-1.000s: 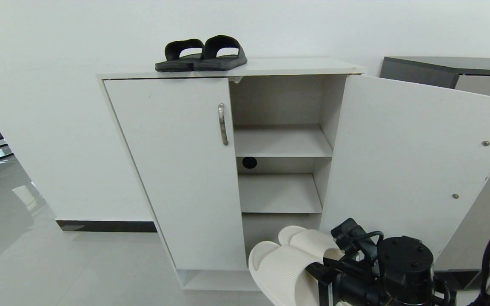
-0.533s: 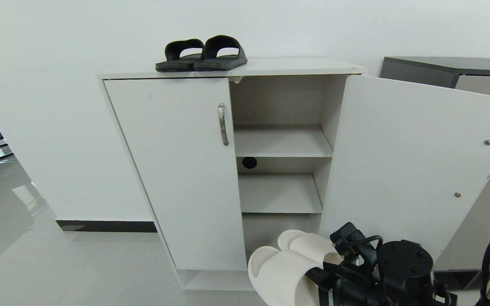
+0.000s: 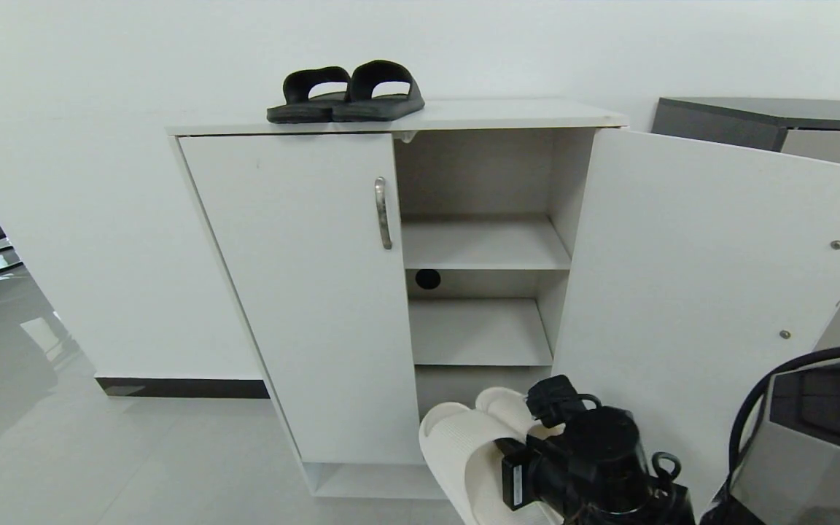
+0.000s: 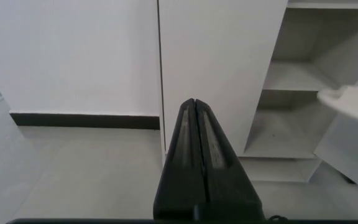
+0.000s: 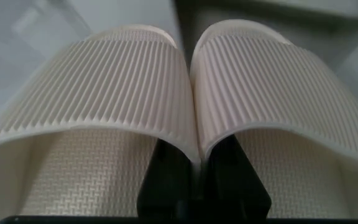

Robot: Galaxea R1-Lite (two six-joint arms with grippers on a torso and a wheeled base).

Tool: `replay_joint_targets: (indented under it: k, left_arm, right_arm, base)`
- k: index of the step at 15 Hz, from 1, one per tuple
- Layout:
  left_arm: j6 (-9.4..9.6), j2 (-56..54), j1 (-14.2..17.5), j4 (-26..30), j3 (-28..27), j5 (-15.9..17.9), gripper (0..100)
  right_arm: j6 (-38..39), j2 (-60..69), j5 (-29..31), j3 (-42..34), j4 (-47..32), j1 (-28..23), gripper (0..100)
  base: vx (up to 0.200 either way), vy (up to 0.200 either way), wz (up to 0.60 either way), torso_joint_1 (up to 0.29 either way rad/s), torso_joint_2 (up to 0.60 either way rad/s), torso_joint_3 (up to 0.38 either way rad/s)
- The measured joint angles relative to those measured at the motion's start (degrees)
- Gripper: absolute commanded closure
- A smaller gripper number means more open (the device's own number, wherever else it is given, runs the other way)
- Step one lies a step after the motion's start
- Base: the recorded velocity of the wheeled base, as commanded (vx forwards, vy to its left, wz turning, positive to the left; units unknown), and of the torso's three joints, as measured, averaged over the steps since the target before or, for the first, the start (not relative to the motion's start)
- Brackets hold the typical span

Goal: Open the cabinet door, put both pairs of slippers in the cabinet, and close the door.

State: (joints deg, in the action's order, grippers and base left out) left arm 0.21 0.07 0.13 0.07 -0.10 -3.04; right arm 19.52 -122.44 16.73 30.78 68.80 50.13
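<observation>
white two-door cabinet (image 3: pixel 507 113) against wall: left door (image 3: pixel 303 292) shut, metal bar handle (image 3: pixel 383 213) at its inner edge; right door (image 3: pixel 682 277) swung wide open, inner shelves (image 3: pixel 482 244) exposed. pair of black slide slippers (image 3: pixel 347 93) side by side on cabinet top, toward left. pair of cream ribbed slippers (image 3: pixel 460 448) held off floor, low before open right half, rounded ends toward lowest compartment. right pincer (image 5: pixel 196 169) clamped on slippers' touching inner strap edges. left pincer (image 4: pixel 195 109) closed, holding nothing, facing left door's lower part.
</observation>
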Motion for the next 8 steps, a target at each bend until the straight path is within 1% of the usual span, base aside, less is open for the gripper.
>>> replay_joint_targets:
  k: [1, 3, 6, 8]
  left_arm:
    - [0.01, -0.02, 0.0, 0.0, 0.0, 0.15, 100]
    - [0.06, -0.07, 0.05, 0.02, 0.0, 0.24, 100]
    - [0.22, -0.07, 0.0, 0.02, 0.0, 0.26, 100]
    - [0.22, -0.07, 0.0, 0.02, 0.0, 0.26, 100]
  right_arm:
    - [1.12, -0.88, 2.1, 2.51, -3.99, 0.15, 100]
    - [3.99, -2.3, 7.14, 8.05, -9.0, 0.22, 100]
    - [4.43, -5.47, 14.14, 14.62, -10.15, 0.04, 100]
    - [2.21, -6.96, 18.01, 18.31, -10.01, 0.09, 100]
  base:
    - [0.0, 0.0, 0.0, 0.007, 0.0, -0.061]
    - [0.0, 0.0, 0.0, -0.005, 0.0, -0.168]
    - [0.0, 0.0, 0.0, 0.002, 0.0, -0.193]
    - [0.0, 0.0, 0.0, 0.005, -0.01, -0.195]
